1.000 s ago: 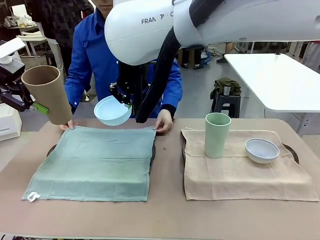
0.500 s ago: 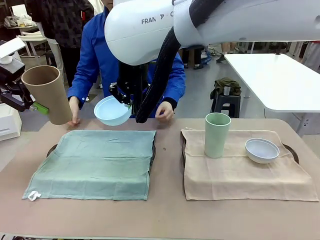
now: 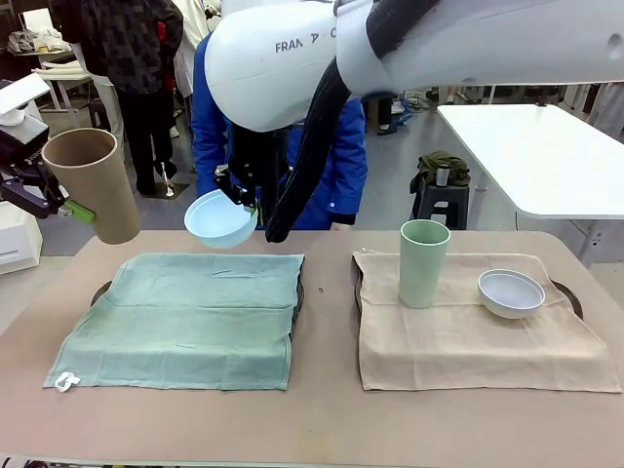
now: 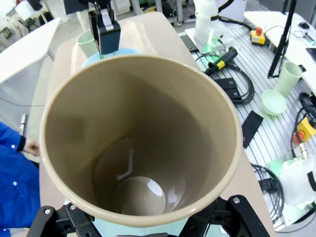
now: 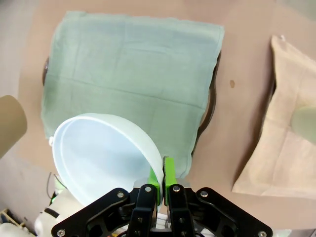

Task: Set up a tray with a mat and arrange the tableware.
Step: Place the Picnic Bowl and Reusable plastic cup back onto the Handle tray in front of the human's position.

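Risk first: blue bowl (image 3: 220,218) is pinched by its rim alone in the right gripper (image 5: 159,183), jaws nearly closed on the thin wall, bowl tilted in the air above the far edge of the green mat (image 3: 185,317). A thin-edge hold like that could let the bowl swing or slip on lowering and land on its rim. Left gripper (image 3: 60,202) clamps the tan cup (image 3: 96,182) round its body, jaws wide, cup leaning, off the table's left end; released at that lean it would likely topple. Loose mat could bunch under a dragged base. Green cup (image 3: 423,262) and white bowl (image 3: 511,292) already stand on the beige mat (image 3: 478,336).
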You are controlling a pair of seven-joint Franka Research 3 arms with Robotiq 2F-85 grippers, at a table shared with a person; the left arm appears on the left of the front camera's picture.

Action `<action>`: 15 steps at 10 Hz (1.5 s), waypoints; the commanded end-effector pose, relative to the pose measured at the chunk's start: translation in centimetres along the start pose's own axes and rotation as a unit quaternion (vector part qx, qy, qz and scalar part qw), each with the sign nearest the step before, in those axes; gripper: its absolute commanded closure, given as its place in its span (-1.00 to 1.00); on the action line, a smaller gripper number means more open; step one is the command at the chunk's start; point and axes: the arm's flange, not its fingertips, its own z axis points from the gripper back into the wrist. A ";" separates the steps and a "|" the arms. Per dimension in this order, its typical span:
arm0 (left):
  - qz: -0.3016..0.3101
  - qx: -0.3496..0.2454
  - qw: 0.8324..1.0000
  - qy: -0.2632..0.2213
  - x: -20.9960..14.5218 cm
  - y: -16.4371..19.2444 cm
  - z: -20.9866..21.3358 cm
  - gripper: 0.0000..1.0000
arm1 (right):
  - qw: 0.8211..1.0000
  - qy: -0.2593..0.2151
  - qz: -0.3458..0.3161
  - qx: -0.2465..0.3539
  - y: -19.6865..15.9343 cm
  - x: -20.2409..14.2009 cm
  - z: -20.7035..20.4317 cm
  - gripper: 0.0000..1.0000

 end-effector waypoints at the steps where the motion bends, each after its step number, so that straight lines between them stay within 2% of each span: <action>1: -0.015 0.002 0.999 -0.040 -3.1 0.0 -2.5 -0.70 | 0.999 0.005 0.023 0.033 -1.0 0.8 -3.5 0.90; 4: -0.018 0.013 0.997 -0.068 -7.1 -0.2 -5.6 -0.70 | 0.996 0.018 0.000 0.087 -2.9 1.3 -7.8 0.90; 8: 0.011 0.013 0.998 -0.068 -11.7 0.7 -7.8 -0.70 | 0.994 0.058 -0.019 0.088 -4.4 1.5 -13.7 0.90; 10: 0.036 0.001 0.996 -0.082 -14.0 1.4 -9.2 -0.70 | 0.994 0.059 -0.007 0.089 -4.8 1.7 -16.4 0.90; 13: 0.088 -0.002 0.991 -0.100 -15.5 2.7 -9.8 -0.70 | 0.995 0.054 0.006 0.079 -4.5 1.9 -17.9 0.90; 15: 0.102 -0.007 0.991 -0.090 -16.3 3.2 -10.4 -0.70 | 0.996 0.051 0.015 0.073 -4.8 2.1 -18.7 0.90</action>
